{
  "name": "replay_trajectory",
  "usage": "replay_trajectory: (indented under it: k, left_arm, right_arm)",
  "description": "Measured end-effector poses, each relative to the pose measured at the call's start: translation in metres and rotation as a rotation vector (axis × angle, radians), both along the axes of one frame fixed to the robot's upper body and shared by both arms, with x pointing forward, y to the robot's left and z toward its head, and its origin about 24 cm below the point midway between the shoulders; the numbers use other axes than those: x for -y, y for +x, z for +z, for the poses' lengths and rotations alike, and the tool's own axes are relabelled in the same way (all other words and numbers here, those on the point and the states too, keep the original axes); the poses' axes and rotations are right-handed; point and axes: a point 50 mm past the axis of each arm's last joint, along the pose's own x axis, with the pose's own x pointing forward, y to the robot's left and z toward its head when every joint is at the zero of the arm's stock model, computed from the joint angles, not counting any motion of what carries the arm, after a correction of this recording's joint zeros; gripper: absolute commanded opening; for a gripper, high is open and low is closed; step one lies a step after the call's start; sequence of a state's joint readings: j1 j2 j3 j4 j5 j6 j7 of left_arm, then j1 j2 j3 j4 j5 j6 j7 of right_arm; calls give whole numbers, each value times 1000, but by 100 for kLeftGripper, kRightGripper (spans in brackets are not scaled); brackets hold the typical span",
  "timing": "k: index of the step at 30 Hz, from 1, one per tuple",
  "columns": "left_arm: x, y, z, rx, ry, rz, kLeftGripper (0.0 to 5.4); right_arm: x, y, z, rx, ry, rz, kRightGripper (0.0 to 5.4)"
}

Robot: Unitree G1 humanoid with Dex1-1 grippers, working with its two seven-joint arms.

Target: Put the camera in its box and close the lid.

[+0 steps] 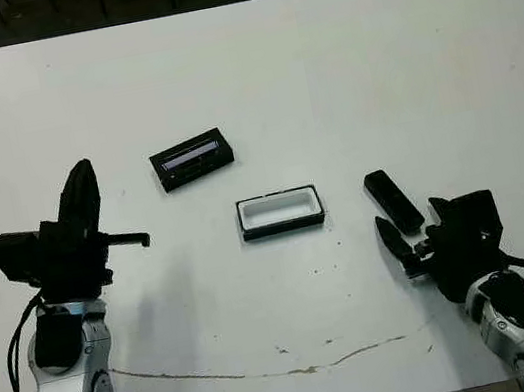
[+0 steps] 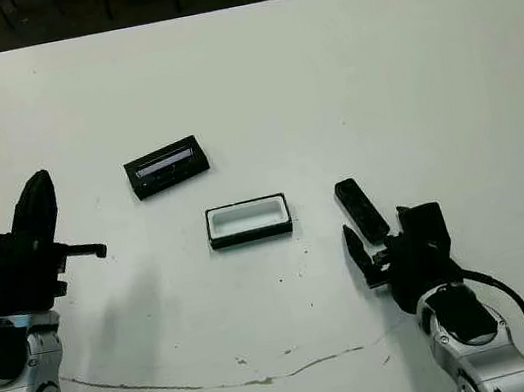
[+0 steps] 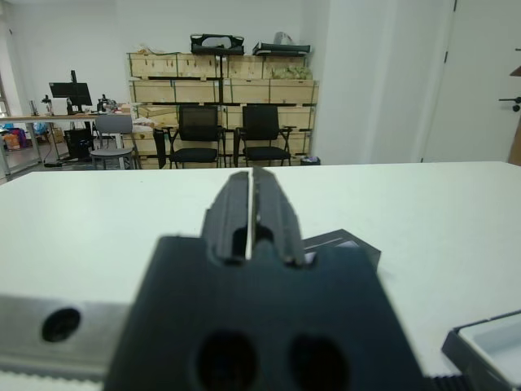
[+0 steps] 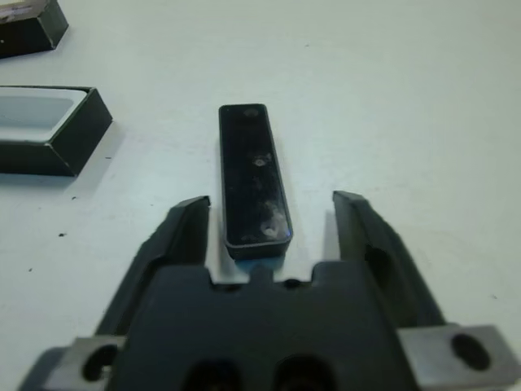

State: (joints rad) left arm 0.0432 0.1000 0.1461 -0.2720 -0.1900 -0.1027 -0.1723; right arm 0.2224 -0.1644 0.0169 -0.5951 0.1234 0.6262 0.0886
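The camera (image 4: 253, 175) lies flat on the white table (image 1: 320, 64), to the right of the box (image 1: 280, 212) and apart from it. The right gripper (image 4: 273, 224) is low at the camera's near end with its fingers spread wide. The wrist view shows the camera's end sitting between the two fingers (image 4: 183, 236), with a gap on each side, so nothing is gripped. My reading: this is the line-up for a pinch across the camera's narrow width, which suits a slim bar.

The box sits open at mid-table, white lining up, ready to receive. The lid (image 1: 193, 158) rests beyond it and to the left, well apart, clear of the box opening.

The left gripper (image 3: 251, 213) is raised off the table on the left, its fingers pressed together on nothing. It appears parked out of the way.

The head views place all three items and both arms, but from there the right gripper's fingers seem merely close to the camera. Only the right wrist view confirms that the fingers straddle it. The left wrist view confirms that the left fingers are together.
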Motion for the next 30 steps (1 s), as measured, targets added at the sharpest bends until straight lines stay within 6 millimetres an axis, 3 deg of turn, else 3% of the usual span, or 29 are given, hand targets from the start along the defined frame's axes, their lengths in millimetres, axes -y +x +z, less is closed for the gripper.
replay_trajectory:
  k: [13, 26, 30]
  left_arm:
    - [-1, 0, 0, 1, -1, 0, 0]
    - [-1, -2, 1, 0, -1, 7, 0]
    - [0, -2, 1, 3, 0, 4, 0]
  right_arm:
    - [9, 7, 12, -20, -89, 101, 58]
    - [18, 13, 27, -14, -131, 185, 49]
    - [25, 19, 41, 42, -123, 156, 49]
